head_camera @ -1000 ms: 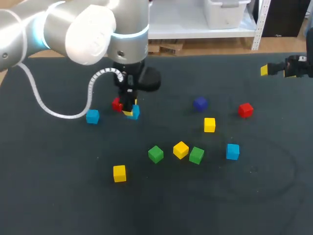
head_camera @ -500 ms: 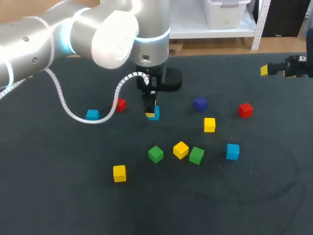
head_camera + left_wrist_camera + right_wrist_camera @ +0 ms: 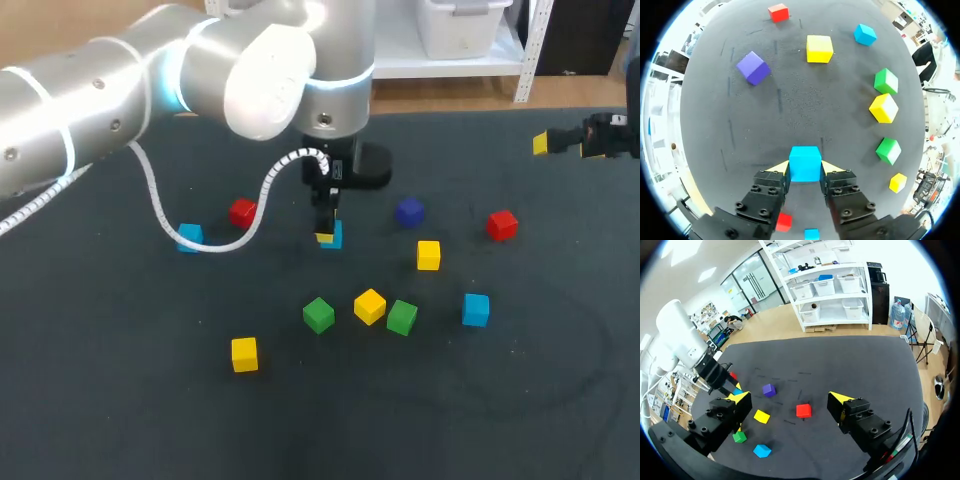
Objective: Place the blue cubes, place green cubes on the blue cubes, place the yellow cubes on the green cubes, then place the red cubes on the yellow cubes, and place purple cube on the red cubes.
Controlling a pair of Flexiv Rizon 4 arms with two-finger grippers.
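Our left end effector (image 3: 805, 168) is clenched on a blue cube (image 3: 805, 163), one yellow tip pressed to each side. It is near the middle of the table (image 3: 120, 400); we cannot tell whether the cube touches the surface. A purple cube (image 3: 409, 211) and a yellow cube (image 3: 428, 255) lie to its right. Nearer us, a green cube (image 3: 319, 315) sits well apart from it. Our right end effector (image 3: 789, 397) hangs released, fingers wide apart, at the table's far right edge.
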